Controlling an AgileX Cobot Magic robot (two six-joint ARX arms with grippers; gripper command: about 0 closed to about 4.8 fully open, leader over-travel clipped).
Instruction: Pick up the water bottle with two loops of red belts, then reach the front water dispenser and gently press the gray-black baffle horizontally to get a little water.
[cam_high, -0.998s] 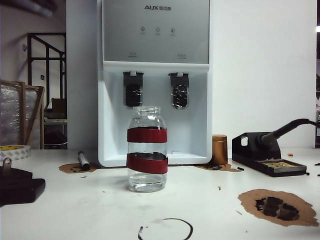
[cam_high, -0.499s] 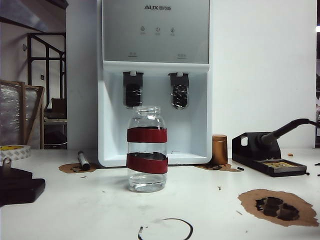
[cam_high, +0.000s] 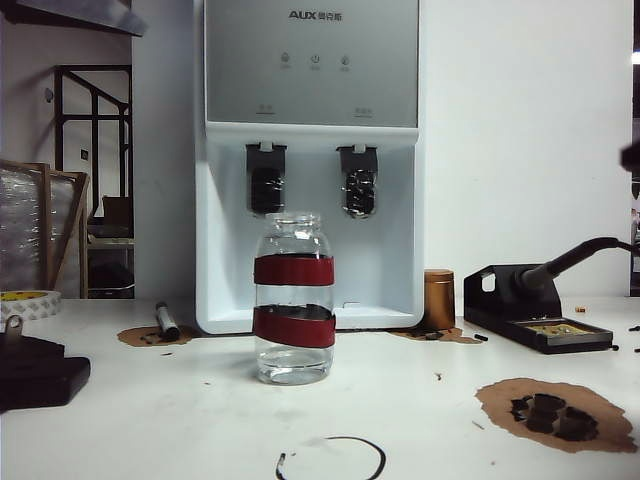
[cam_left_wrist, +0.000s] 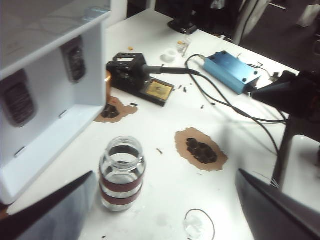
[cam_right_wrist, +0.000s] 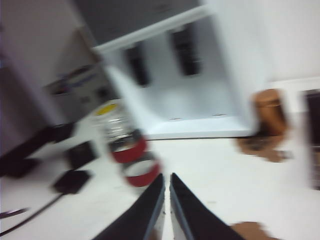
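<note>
Clear glass water bottle (cam_high: 294, 298) with two red bands stands upright on the white bench (cam_high: 420, 400), before the white water dispenser (cam_high: 310, 160).
Left end effector (cam_left_wrist: 160, 210) hovers higher up, to the left of it, fingers spread wide, empty; right end effector (cam_right_wrist: 166, 200) is pressed closed, well apart.

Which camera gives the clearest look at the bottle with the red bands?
The exterior view: the water bottle stands sharp, side-on and whole before the water dispenser. The left wrist view looks down into its mouth, between the open left gripper fingers. The right wrist view blurs it beyond the shut right gripper.
</note>
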